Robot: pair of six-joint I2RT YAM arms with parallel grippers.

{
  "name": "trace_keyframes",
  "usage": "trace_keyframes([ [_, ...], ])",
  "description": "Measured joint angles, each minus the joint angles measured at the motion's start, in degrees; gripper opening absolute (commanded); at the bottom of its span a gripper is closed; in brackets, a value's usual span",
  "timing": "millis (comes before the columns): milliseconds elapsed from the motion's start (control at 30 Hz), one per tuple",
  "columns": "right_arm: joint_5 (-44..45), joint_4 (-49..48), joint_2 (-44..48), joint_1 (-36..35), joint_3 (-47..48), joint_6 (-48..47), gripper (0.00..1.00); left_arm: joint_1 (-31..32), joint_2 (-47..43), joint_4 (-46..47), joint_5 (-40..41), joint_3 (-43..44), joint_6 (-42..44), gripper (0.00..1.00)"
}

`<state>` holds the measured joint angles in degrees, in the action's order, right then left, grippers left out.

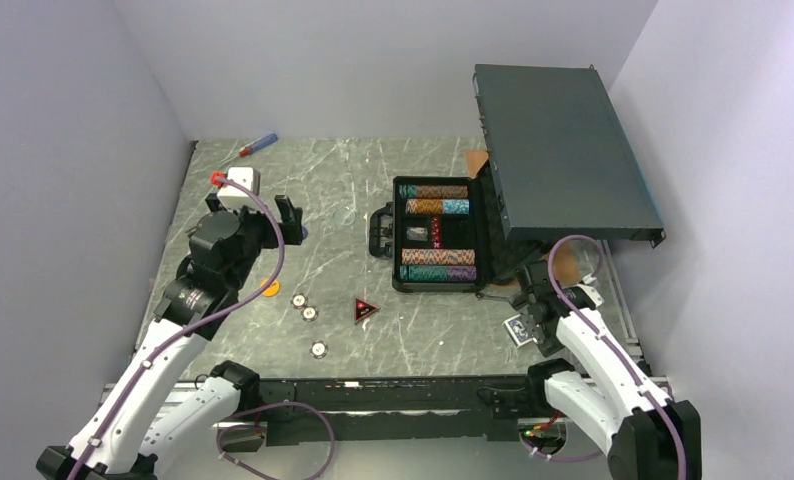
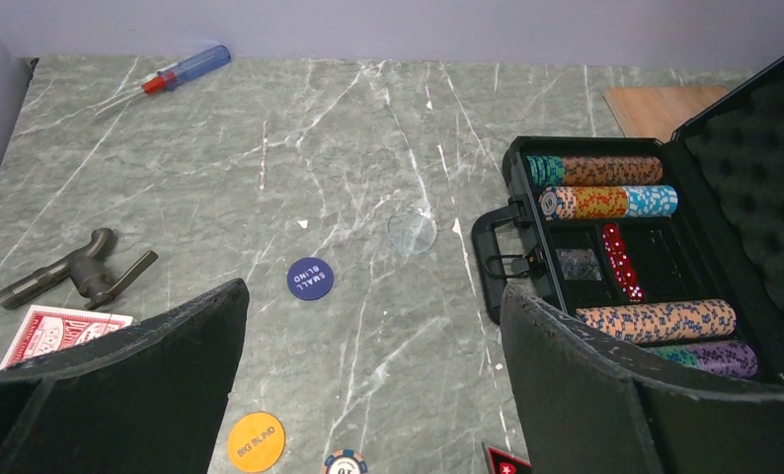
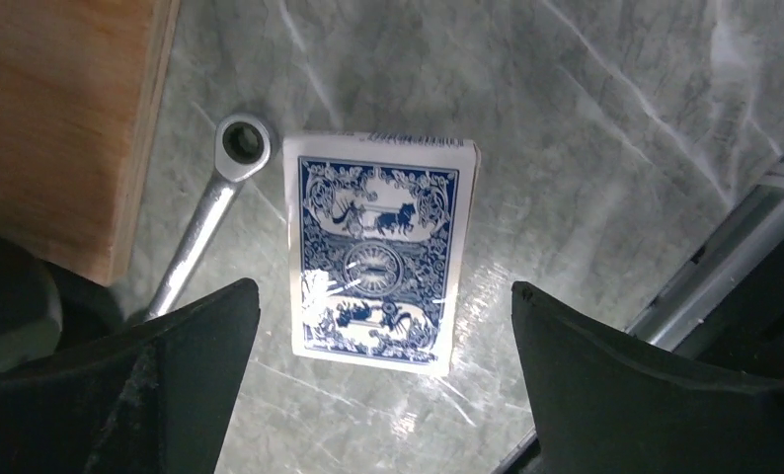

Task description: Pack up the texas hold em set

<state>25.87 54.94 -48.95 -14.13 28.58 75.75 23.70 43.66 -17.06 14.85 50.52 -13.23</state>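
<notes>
The small dark case [image 1: 465, 233] lies open mid-table, its foam lid [image 2: 753, 178] raised. Rows of striped chips [image 2: 605, 170] and red dice [image 2: 620, 262] sit in it. My left gripper [image 1: 285, 222] is open and empty above the table left of the case; in its wrist view [image 2: 373, 296] a blue "small blind" button [image 2: 310, 277], an orange "big blind" button [image 2: 256, 440], a red deck [image 2: 57, 334] and a loose chip [image 2: 345, 462] lie below. My right gripper [image 3: 383, 291] is open just above the blue deck [image 3: 378, 262], near the right front edge [image 1: 518, 328].
A large dark rack box [image 1: 568, 150] leans at back right. A red-and-blue screwdriver [image 1: 258, 146] lies at back left. A wrench [image 3: 205, 222] and a wooden board [image 3: 62, 118] lie behind the blue deck. Three loose chips [image 1: 310, 313] and a red triangular marker [image 1: 364, 309] lie in front.
</notes>
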Motion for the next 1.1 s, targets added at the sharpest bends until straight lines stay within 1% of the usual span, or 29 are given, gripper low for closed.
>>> trace_keyframes([
  [100, -0.7, -2.7, -0.9, 2.6, -0.6, -2.0, 0.97, 0.0, 0.1, -0.1, 0.0, 0.1, 0.0, 0.99],
  [267, -1.4, -6.4, -2.1, 5.9, -1.3, -4.5, 0.95, 0.0, 0.4, -0.3, 0.0, 0.3, 0.0, 0.99],
  [433, -2.3, -9.2, -6.2, 6.7, -1.3, -6.0, 0.92, 0.0, 1.2, -0.6, 0.0, 0.5, 0.0, 0.99],
  [500, -2.5, -10.1, -8.2, 6.7, -1.3, -6.3, 0.9, 0.0, 1.2, -0.9, 0.0, 0.6, 0.0, 0.99],
  [533, -2.7, -10.4, -9.1, 6.7, -1.3, -6.4, 0.86, 0.0, 1.2, -0.9, 0.0, 0.6, 0.0, 0.99],
  [600, -3.2, -11.3, -10.3, 6.7, -1.5, -6.4, 0.74, 0.0, 1.2, -1.1, 0.0, 0.7, 0.0, 0.99],
  [633, -3.2, -11.2, -10.6, 6.7, -1.6, -6.5, 0.69, 0.0, 1.2, -1.3, 0.0, 0.8, 0.0, 0.99],
  [700, -3.0, -11.2, -10.6, 6.8, -1.7, -6.8, 0.65, 0.0, 1.2, -1.3, 0.0, 0.9, 0.0, 0.99],
  [733, -3.0, -11.4, -10.6, 6.8, -1.7, -6.7, 0.61, 0.0, 1.2, -1.3, 0.0, 0.9, 0.0, 0.99],
  [800, -2.9, -11.3, -10.6, 6.8, -1.7, -6.6, 0.49, 0.0, 1.2, -1.3, 0.0, 1.0, 0.0, 0.99],
  [867, -2.8, -11.3, -10.5, 6.8, -1.7, -6.5, 0.45, 0.0, 1.2, -1.3, 0.0, 1.0, 0.0, 0.99],
  [900, -2.8, -11.3, -10.3, 6.8, -1.8, -6.6, 0.41, 0.0, 1.2, -1.3, 0.0, 1.0, 0.0, 0.99],
  [967, -2.8, -11.3, -9.3, 6.8, -2.1, -6.6, 0.3, 0.0, 1.2, -1.3, 0.0, 1.0, 0.0, 0.99],
  [1033, -3.4, -11.3, -7.2, 6.8, -2.8, -6.8, 0.14, 0.0, 1.2, -1.3, 0.0, 1.0, 0.0, 0.99],
  [1100, -4.3, -10.8, -2.8, 6.8, -3.8, -7.5, 0.1, 0.0, 1.2, -1.3, 0.0, 1.0, 0.0, 0.99],
])
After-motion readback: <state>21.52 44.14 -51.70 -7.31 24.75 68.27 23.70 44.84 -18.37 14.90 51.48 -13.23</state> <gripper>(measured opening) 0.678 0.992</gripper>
